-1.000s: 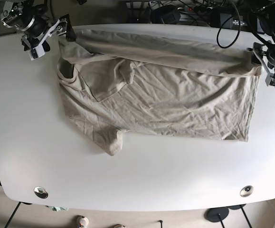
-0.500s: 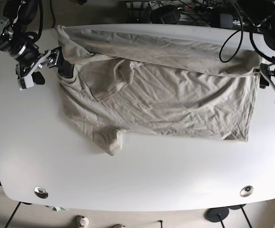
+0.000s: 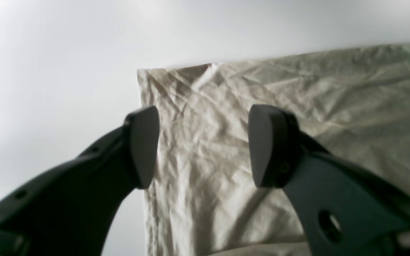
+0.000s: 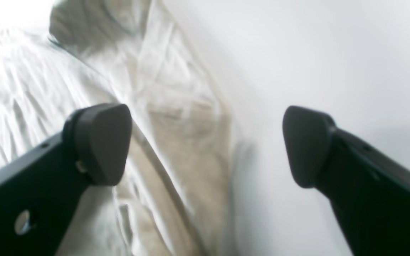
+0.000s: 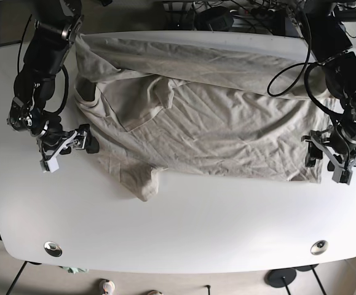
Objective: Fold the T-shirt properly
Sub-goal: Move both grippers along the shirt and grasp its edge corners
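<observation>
The creased beige cotton T-shirt (image 5: 208,123) lies spread on the white table (image 5: 184,233). Left gripper (image 3: 203,145) and right gripper (image 4: 206,144), jaws wide and empty, should pinch the near hem corner and the near shoulder by the sleeve, probably through both layers.

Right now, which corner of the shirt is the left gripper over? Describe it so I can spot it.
On the white table, find the beige shirt. It's the square hem corner nearest the left gripper, flat and sharp, unlike the crumpled sleeve opposite.
</observation>
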You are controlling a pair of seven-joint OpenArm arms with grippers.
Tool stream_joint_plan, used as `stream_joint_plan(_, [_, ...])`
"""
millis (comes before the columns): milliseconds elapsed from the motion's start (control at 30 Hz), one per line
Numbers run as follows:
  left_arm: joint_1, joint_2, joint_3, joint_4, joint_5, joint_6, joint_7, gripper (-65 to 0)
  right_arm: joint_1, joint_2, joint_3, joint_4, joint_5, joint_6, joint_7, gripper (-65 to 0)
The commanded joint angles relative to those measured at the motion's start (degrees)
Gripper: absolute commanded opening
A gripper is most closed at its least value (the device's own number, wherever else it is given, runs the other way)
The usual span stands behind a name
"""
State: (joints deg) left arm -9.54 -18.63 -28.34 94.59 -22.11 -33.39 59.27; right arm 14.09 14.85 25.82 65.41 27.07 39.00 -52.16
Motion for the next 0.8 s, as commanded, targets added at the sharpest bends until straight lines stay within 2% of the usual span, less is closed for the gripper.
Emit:
stream_joint_plan(33, [-1.40, -1.28, -0.19, -0.21, -0.79, 0.29, -1.55, -27.8, 1.34, 0.75, -1.16, -1.80, 1.28, 0.34, 3.85, 0.0])
stream_joint_plan(100, [-2.28, -1.37, -0.19, -1.44, -0.79, 0.29, -1.55, -27.8, 1.08, 0.75, -3.36, -4.18, 1.63, 0.25, 6.58, 0.0])
stream_joint_plan(167, [-2.81, -1.45, -0.19, -2.15, -0.79, 0.29, -1.55, -27.8, 0.90, 0.66, -3.98, -4.26, 1.72, 0.16, 6.84, 0.0])
stream_joint_plan(200, [-3.25, -1.45, -0.28, -2.76, -0.70, 0.29, -1.55, -27.8, 0.90, -0.13, -4.07, -4.26, 1.63, 0.16, 6.75, -2.1])
stream_joint_plan(300, [-4.57, -1.54, -2.48, -4.61, -0.70, 0.29, -1.55, -27.8, 0.90, -1.53, -4.07, -4.26, 1.37, 0.16, 6.67, -18.1])
stream_joint_plan(367, [-5.80, -1.54, -3.44, -6.54, -0.70, 0.29, -1.55, -27.8, 0.90, -1.62, -4.15, -4.26, 1.28, 0.07, 6.67, -25.0])
stream_joint_plan(500, [-8.26, -3.30, -3.53, -10.76, -0.70, 0.29, -1.81, -27.5, 0.90, -1.62, -4.15, -4.26, 1.28, -0.01, 6.75, -24.7])
stream_joint_plan(600, [-10.28, -3.74, -3.53, -15.77, -0.70, 0.38, -5.24, -27.5, 0.90, -2.15, -4.15, -4.35, 1.19, -0.01, 6.84, -26.0])
stream_joint_plan(700, [-11.95, -4.80, -3.18, -21.57, -0.70, 0.38, -8.50, -27.4, 0.90, -2.94, -4.24, -4.35, 0.93, -0.10, 6.84, -35.2])
stream_joint_plan(733, [-13.18, -4.88, -3.09, -24.56, -0.70, 0.38, -10.08, -27.4, 0.90, -3.38, -4.24, -4.35, -1.27, -0.10, 6.84, -39.0])
stream_joint_plan(800, [-13.80, -4.97, -3.09, -27.47, -0.70, 0.38, -12.10, -27.4, 0.99, -5.23, -4.07, -4.35, -4.70, -0.10, 7.02, -38.8])
